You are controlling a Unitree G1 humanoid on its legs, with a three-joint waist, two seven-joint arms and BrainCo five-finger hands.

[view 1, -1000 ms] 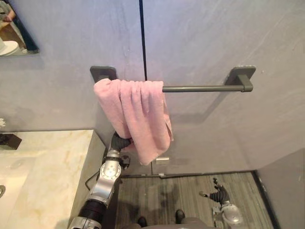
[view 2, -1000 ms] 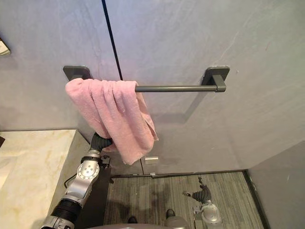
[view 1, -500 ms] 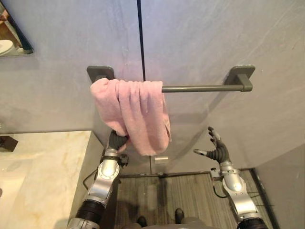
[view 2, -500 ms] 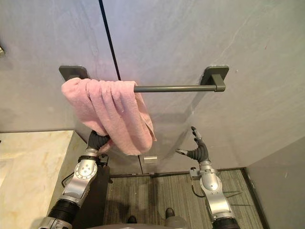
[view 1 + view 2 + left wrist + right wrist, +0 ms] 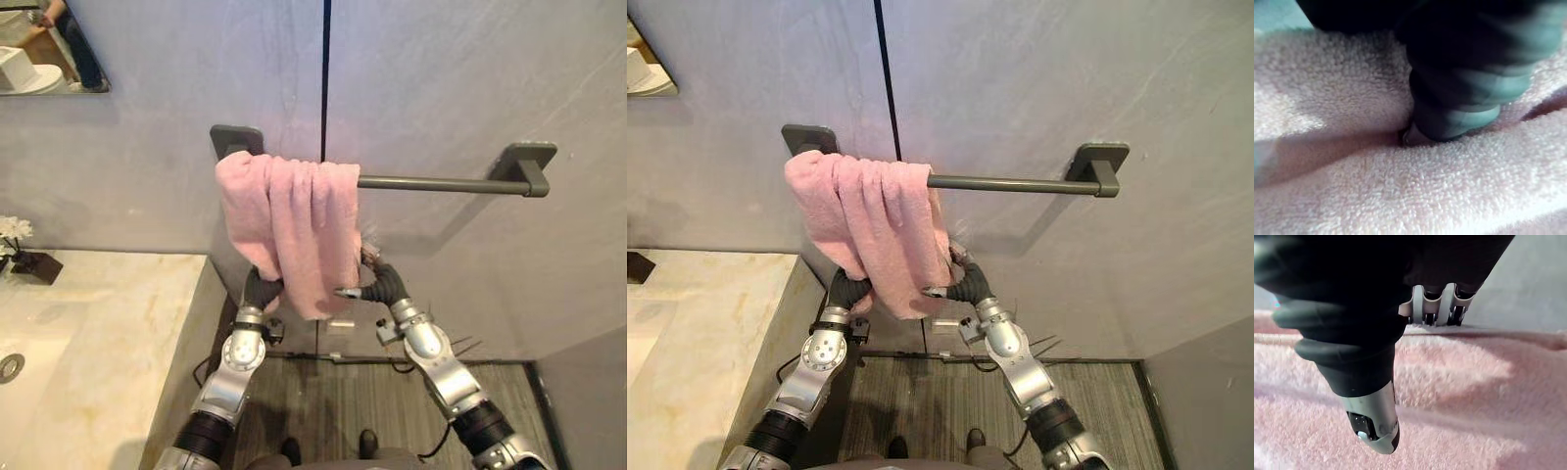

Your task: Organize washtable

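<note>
One towel (image 5: 289, 230), one rail (image 5: 441, 183), two hands (image 5: 261, 292) (image 5: 380, 284).

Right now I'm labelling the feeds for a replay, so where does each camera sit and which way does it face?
Left eye view: on the head, facing the towel bar and pink towel; both arms come up below it, left hand, right hand.
Right eye view: beside it, same scene slightly offset.
Left wrist view: on the left wrist, looking along that hand into the towel.
Right wrist view: on the right wrist, looking along that hand across the towel to the wall.
Shared: every view has the towel.
</note>
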